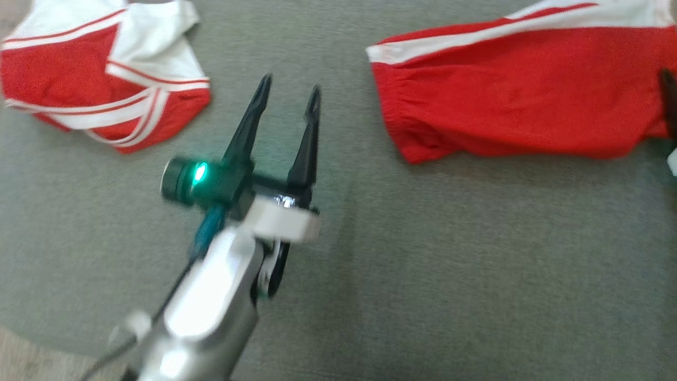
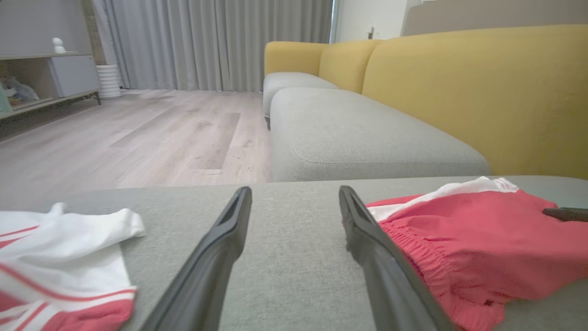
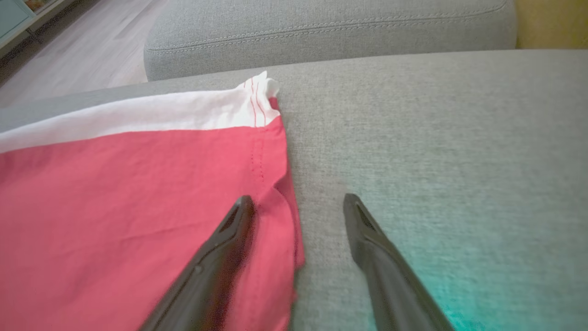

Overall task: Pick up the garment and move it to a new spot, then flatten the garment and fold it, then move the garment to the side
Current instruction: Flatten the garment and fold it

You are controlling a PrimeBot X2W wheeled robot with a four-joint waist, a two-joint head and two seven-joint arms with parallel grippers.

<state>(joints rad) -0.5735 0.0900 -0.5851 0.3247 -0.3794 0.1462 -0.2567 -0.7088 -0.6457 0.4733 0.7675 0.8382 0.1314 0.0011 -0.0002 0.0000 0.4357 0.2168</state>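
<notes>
On the grey cushion (image 1: pixel 449 275) the red shorts (image 1: pixel 518 95) lie lengthwise, left to right. The left end effector (image 1: pixel 290 87), fingers apart and empty, hangs just left of their gathered end. The right end effector (image 3: pixel 297 202), also apart, straddles the opposite hem, 1 finger over cloth.

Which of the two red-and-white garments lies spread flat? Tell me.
The garment on the robot's right, smoothed out with a white band along its far edge. The left garment is bunched, with white folds overlapping the red.
</notes>
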